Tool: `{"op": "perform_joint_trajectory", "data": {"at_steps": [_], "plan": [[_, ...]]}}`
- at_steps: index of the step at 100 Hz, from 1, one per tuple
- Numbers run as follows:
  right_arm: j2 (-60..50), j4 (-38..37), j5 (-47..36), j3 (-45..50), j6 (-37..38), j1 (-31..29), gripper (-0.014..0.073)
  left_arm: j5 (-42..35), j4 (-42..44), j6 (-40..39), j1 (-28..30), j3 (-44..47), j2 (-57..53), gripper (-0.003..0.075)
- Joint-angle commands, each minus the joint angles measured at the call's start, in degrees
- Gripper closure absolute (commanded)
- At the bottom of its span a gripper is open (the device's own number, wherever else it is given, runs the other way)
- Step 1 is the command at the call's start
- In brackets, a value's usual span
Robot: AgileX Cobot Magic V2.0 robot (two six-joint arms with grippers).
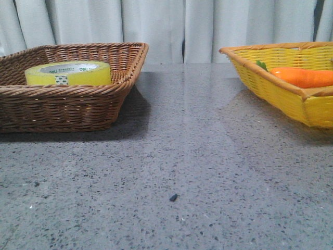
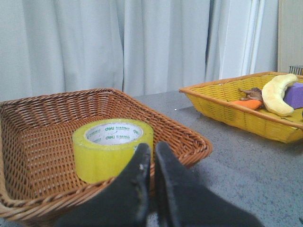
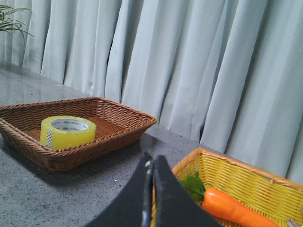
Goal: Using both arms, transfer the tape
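The yellow tape roll (image 1: pixel 68 73) lies flat in the brown wicker basket (image 1: pixel 93 107) at the left of the table. It also shows in the left wrist view (image 2: pixel 112 148) and the right wrist view (image 3: pixel 67 131). My left gripper (image 2: pixel 152 147) is shut and empty, held back from the tape and the basket's rim. My right gripper (image 3: pixel 152 158) is shut and empty, beside the yellow basket (image 3: pixel 246 182). Neither gripper shows in the front view.
The yellow basket (image 1: pixel 283 88) at the right holds an orange carrot (image 1: pixel 304 77); the left wrist view also shows a banana (image 2: pixel 276 93) and a purple object (image 2: pixel 297 95) in it. Grey curtains hang behind the table. A small dark speck (image 1: pixel 173 197) lies on the tabletop.
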Motion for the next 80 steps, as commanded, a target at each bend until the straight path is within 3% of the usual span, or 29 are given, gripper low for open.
{"op": "perform_joint_trajectory", "data": {"at_steps": [1,53,68,80], "plan": [[-0.3,-1.2,-4.9,-1.4,0.0,-0.3,0.0668,-5.0,-0.5,-0.2,0.1,-0.5,0.1,0.0741],[-0.3,-1.2,-4.9,-1.4,0.0,-0.3,0.0668,-6.2,-0.5,-0.2,0.5,0.9,-0.1,0.0741],[-0.3,-1.2,-4.9,-1.4,0.0,-0.3,0.0668,-6.3,-0.5,-0.2,5.0,4.3,-4.2,0.0741],[-0.3,-1.2,-4.9,-1.4,0.0,-0.3,0.0668,-4.3,-0.5,-0.2,11.8,6.7,-9.4,0.0741]]}}
